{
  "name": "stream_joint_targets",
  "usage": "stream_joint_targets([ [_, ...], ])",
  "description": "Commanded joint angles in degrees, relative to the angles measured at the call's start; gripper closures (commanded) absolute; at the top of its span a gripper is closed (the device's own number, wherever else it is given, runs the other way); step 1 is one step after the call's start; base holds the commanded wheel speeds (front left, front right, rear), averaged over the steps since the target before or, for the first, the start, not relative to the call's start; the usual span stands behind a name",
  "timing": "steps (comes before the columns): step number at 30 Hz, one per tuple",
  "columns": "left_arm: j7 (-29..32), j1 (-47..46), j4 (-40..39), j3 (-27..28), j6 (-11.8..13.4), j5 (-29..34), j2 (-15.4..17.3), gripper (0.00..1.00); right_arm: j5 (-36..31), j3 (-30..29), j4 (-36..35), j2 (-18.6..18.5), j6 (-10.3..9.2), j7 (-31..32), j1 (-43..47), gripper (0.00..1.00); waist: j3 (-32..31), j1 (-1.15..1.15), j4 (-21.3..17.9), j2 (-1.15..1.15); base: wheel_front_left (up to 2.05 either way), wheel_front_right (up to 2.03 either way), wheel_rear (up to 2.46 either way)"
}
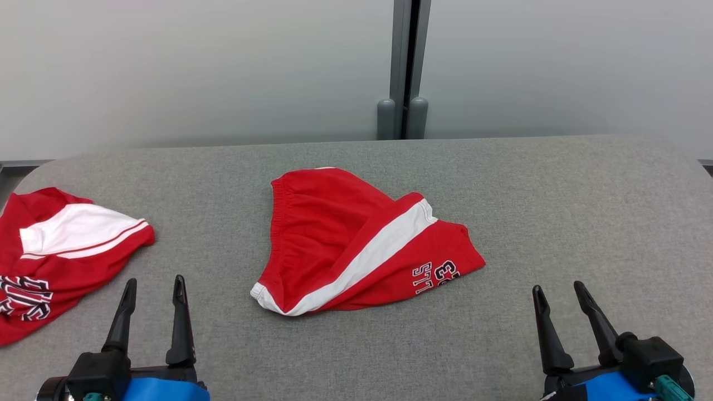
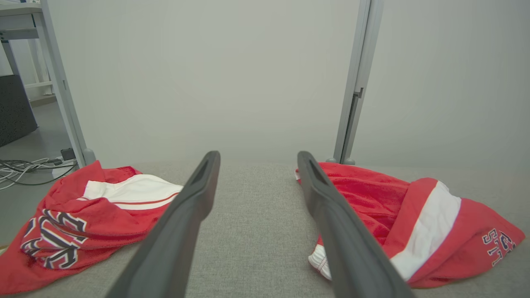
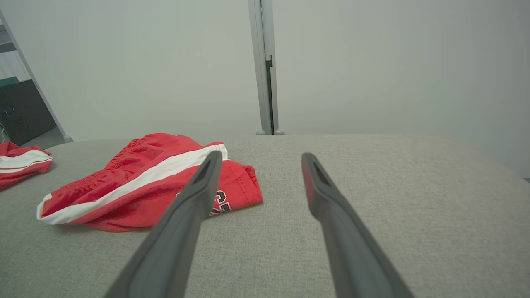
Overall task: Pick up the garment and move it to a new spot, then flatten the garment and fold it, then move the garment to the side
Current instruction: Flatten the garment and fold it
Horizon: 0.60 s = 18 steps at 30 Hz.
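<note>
Shorts [image 1: 334, 223] of red jersey knit lie crumpled mid-counter [image 1: 557, 195], on grey woven cloth. Their white side stripe [image 1: 367, 253] runs from 7 to 1 o'clock. They sit at 2 o'clock from the left gripper [image 1: 155, 279] and 10 o'clock from the right gripper [image 1: 557, 286], which looks nearer the printed hem [image 1: 445, 275]. Both grippers hang released and empty. Another red garment [image 1: 61, 262] rests at 9 o'clock.

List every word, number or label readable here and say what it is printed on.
"ST…": lower row of small dark lettering near the hem of the middle red shorts; the rest is folded under.
"C…": the row above it on the same shorts; the letters after it are unclear.
Left red garment: large outlined block letters, folded and cut off, not readable as a word.
No other text can be seen.
</note>
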Motion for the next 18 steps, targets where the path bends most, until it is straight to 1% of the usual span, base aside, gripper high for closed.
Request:
stream_joint_targets([
  [1,-0.16,0.76,-0.23,0.68,-0.24,0.41,-0.32,0.00,-0.25,-0.08,0.30,-0.14,0.02,-0.19,0.56,0.00,0.05,0.00,0.12,0.00,0.00,0.00,0.00],
  [8,-0.16,2.01,0.11,1.80,-1.26,3.01,-1.65,0.00,0.14,0.19,1.73,-0.14,0.03,-0.19,0.62,0.00,0.25,0.00,0.49,0.00,0.00,0.00,0.00],
  [18,-0.17,1.07,0.07,2.97,-2.12,4.58,-2.68,0.00,0.04,0.36,2.82,-0.14,0.03,-0.19,0.22,0.00,0.45,0.00,0.42,0.00,0.00,0.00,0.00],
])
